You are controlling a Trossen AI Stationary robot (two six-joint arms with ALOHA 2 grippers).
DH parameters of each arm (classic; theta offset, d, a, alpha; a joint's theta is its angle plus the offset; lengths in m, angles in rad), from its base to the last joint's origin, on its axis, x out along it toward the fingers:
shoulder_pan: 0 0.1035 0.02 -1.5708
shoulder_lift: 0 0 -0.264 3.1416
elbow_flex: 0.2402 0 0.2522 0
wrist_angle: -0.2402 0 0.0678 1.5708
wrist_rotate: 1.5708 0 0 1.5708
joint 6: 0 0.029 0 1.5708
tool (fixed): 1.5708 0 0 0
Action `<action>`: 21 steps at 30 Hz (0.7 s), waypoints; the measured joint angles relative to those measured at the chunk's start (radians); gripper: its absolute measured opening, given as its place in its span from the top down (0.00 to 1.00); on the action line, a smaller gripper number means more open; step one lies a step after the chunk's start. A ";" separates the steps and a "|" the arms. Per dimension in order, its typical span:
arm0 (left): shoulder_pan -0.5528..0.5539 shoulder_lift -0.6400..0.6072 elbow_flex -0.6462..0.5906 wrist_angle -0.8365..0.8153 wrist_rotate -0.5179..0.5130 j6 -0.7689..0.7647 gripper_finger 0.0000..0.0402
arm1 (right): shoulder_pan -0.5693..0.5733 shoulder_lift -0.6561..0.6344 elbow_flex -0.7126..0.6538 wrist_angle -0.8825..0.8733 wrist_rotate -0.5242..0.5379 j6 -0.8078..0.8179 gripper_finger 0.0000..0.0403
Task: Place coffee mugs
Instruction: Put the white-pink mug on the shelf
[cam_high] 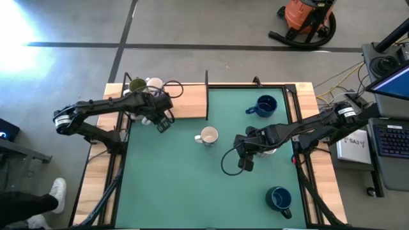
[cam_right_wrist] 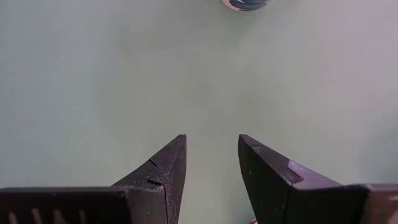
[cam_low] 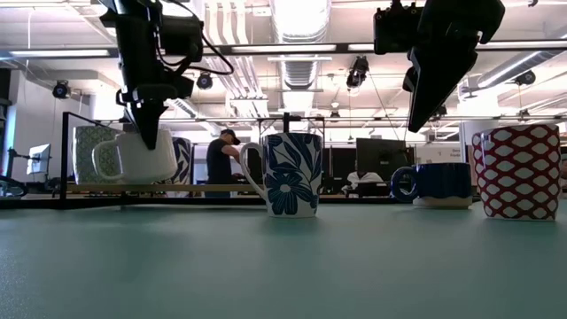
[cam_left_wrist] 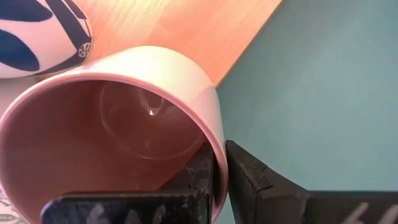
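A: Any txt, labels, nos. readable?
B: One, roughly. White box [cam_high: 353,144] right of the table, high view, has dark print on top, roughly "SA3".
A: Mugs?
B: Patterns only, no letters: blue-leaf mug [cam_low: 288,175] and red-lattice mug [cam_low: 518,171], low view. The pink-inside mug [cam_left_wrist: 124,143] in the left gripper [cam_left_wrist: 219,163] is plain where it shows.
A: Screens?
B: Laptop screen [cam_high: 393,82] far right glows blue, nothing readable.
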 joint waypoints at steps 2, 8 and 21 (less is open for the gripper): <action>0.006 0.000 0.000 0.001 -0.001 0.016 0.97 | 0.000 0.000 0.000 0.000 0.000 0.000 0.67; 0.015 0.001 0.000 0.004 -0.052 0.029 0.97 | 0.000 0.000 0.000 0.000 0.000 0.000 0.67; 0.017 0.001 0.000 0.005 -0.051 0.029 0.94 | 0.000 0.000 0.000 0.000 0.000 0.000 0.67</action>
